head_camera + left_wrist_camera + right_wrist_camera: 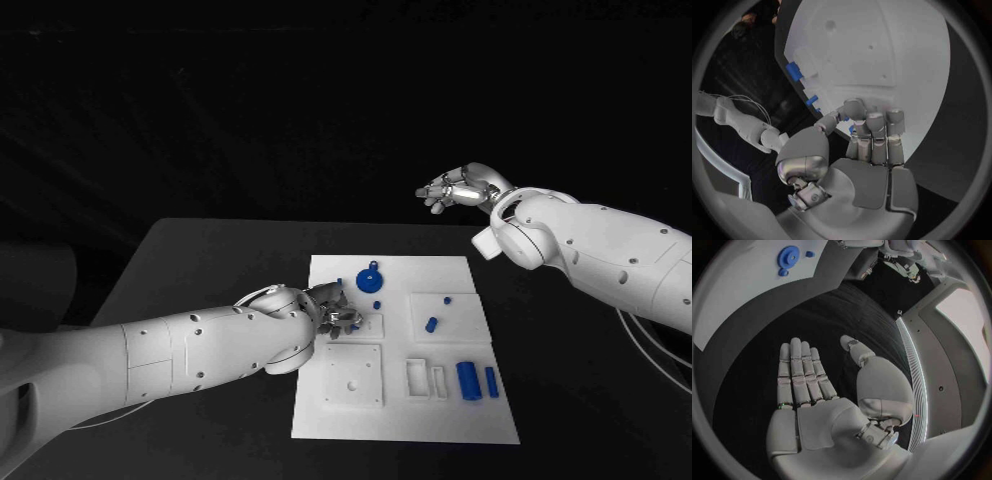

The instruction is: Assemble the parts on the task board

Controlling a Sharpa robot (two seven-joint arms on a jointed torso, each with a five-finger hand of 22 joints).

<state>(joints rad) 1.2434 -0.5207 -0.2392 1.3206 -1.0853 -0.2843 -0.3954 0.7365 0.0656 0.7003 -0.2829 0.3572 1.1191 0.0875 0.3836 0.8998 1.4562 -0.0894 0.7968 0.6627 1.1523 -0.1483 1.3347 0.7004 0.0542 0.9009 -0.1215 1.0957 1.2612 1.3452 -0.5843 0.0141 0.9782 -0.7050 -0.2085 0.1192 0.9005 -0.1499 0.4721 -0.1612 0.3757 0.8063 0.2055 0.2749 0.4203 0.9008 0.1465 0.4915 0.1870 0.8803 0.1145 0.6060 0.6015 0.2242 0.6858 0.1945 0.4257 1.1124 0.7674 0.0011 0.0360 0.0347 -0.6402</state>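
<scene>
The left hand (pixel 335 310) is curled at the board's (pixel 447 420) left edge; whether a part is pinched cannot be told. The right hand (pixel 459 188) is held flat and empty beyond the far edge. A gear (pixel 369 279) lies near the far edge, two cylinders (pixel 477 381) near the right. A blind, poorly seen pinch could nudge small parts off their seats.

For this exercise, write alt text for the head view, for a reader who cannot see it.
The robot's left hand reaches over the left edge of the white task board on a black table, while its right hand is raised beyond the board. Blue parts, including a gear, lie on the board.
</scene>
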